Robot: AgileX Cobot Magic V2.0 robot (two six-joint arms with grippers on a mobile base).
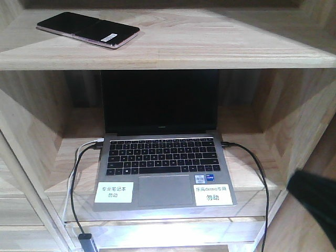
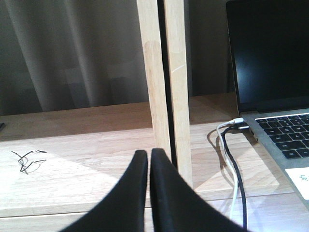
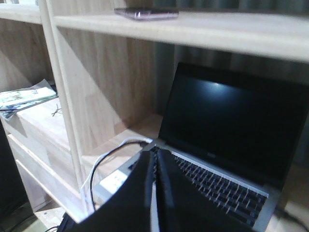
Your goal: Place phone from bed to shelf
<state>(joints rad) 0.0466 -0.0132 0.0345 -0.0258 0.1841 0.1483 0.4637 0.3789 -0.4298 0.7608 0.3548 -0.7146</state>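
Closest to my right wrist lens is the right claw (image 3: 155, 166), its two black fingers pressed together with nothing between them, held out in front of the shelf, off to the right of the grey laptop (image 3: 212, 159). My left claw (image 2: 148, 166) is likewise closed and empty, low over a pale plank with a wooden upright (image 2: 164, 77) right ahead of it.

Risk first. From the right claw, the laptop's keyboard and open screen lie directly beyond and to the right, and its white and black cables (image 3: 104, 166) loop below and to the left. If I pull that arm back carelessly, I judge it could snag a cable or nudge the lid. The left claw sits close to the upright, with the laptop's cables (image 2: 231, 159) to its right; a sideways swing there could clip the post or drag a plug out.

The phone (image 1: 88, 29) is well above and left of the right claw, lying flat on the upper board of the shelf (image 1: 210, 44), so placement looks done to me. It's a long glossy black slab with a crease across its middle, a pinkish edge and a small white sticker near its right end. It lies slantwise near the board's front, and a bump to the shelf might slide it off.
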